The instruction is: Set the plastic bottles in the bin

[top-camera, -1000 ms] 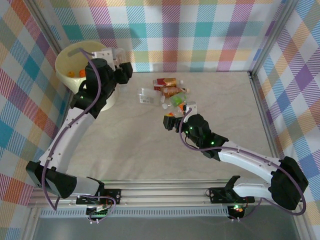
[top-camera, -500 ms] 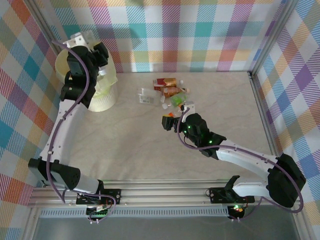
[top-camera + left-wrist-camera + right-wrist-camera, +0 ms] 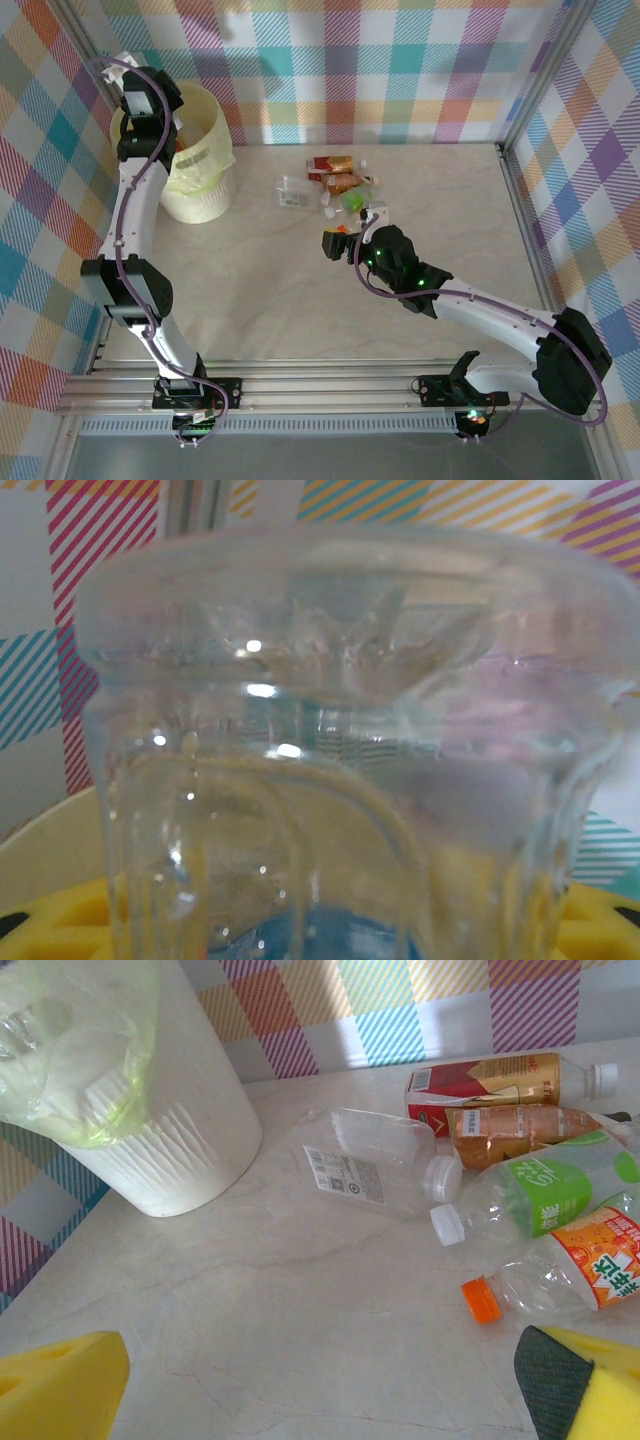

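— The bin (image 3: 205,190)?
— Back left: tall, round, pale plastic, ribbed low down. Crinkled bottles (image 3: 338,183) heaped on the marbled table (image 3: 280,300).
— Grippers?
— Left gripper (image 3: 320,925) clamps a clear ridged bottle (image 3: 330,730) over the bin; right gripper (image 3: 337,243) has its foam pads (image 3: 60,1385) apart.

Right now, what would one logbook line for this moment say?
left gripper: shut on clear bottle, at bin | right gripper: open, well above table beside bottle pile | pile not yet binned
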